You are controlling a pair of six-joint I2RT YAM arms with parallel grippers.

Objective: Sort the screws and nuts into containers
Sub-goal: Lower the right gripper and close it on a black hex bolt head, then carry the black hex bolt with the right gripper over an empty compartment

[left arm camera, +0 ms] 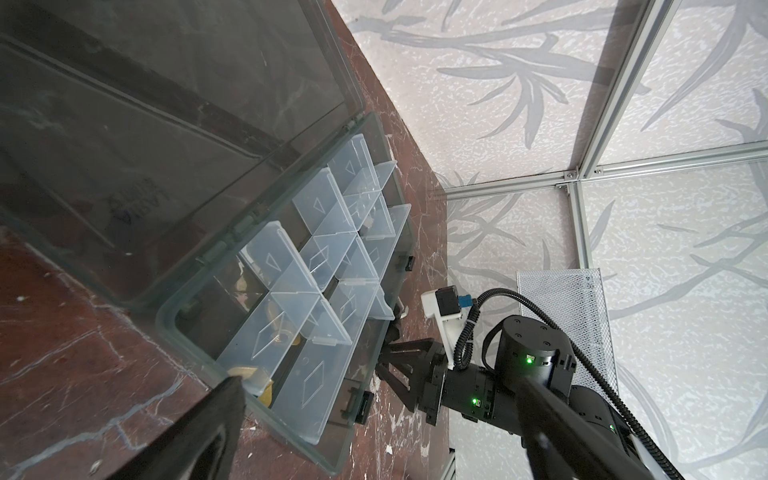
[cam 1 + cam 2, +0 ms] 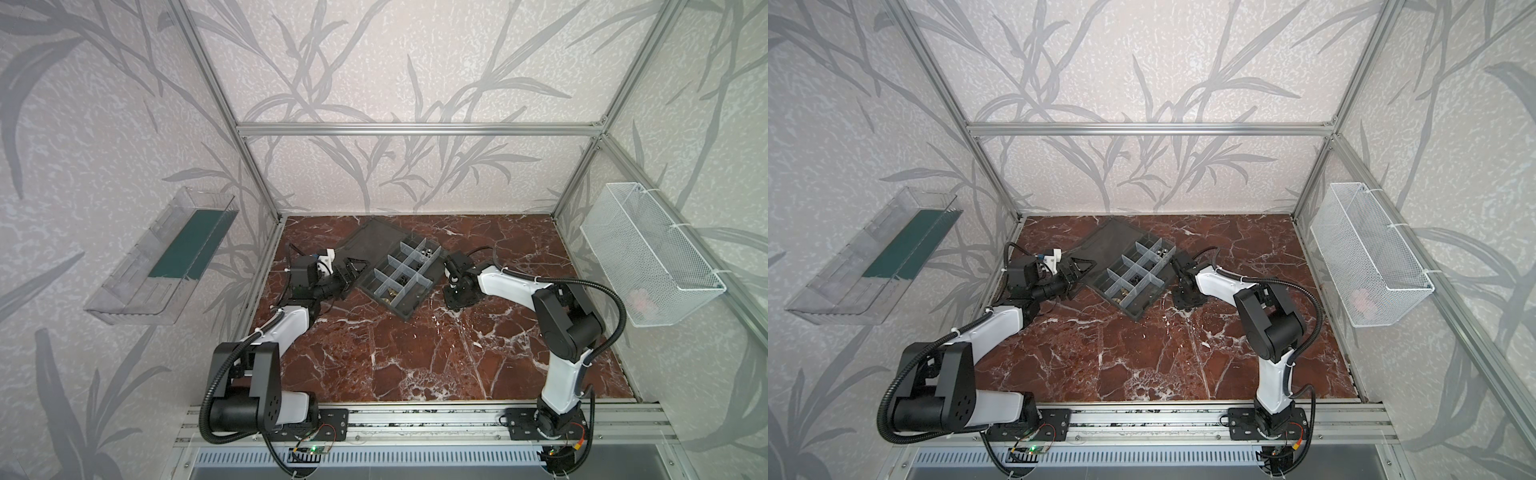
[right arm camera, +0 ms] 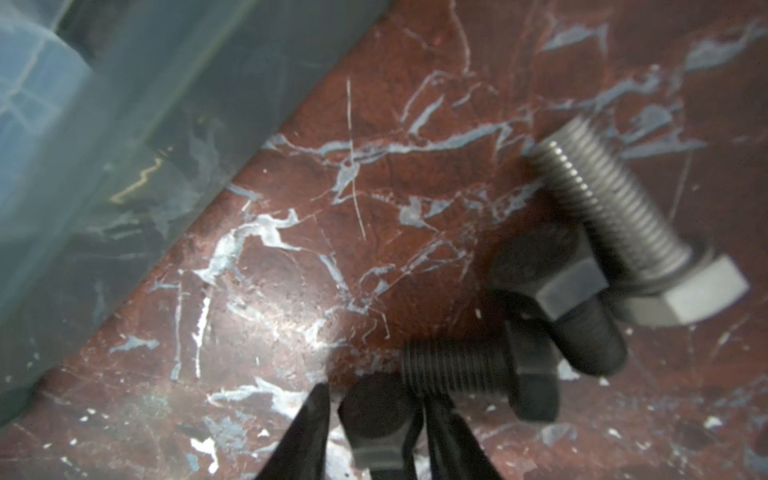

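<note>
Well, dark screw [image 3: 461,368] flat on marble [image 3: 291,270] (threads toward organizer box [image 3: 104,124])

I find the box [image 2: 1133,311] open on the table [image 2: 1142,365], lid [image 2: 1108,243] flat behind. Silver nuts [image 2: 1159,252] lie at its far end, brass nuts [image 2: 1121,296] at its near end. Right gripper [image 2: 1179,279] points down just beside the box; left gripper [image 2: 1084,271] beside the lid.

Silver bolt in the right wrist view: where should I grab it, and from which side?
I'd grip the silver bolt on its threaded shank, near the free tip, from above with jaws across the shank. It lies on its side on the table, and black bolts crowd its hex-head end; only the tip half has open marble on both sides.
</note>
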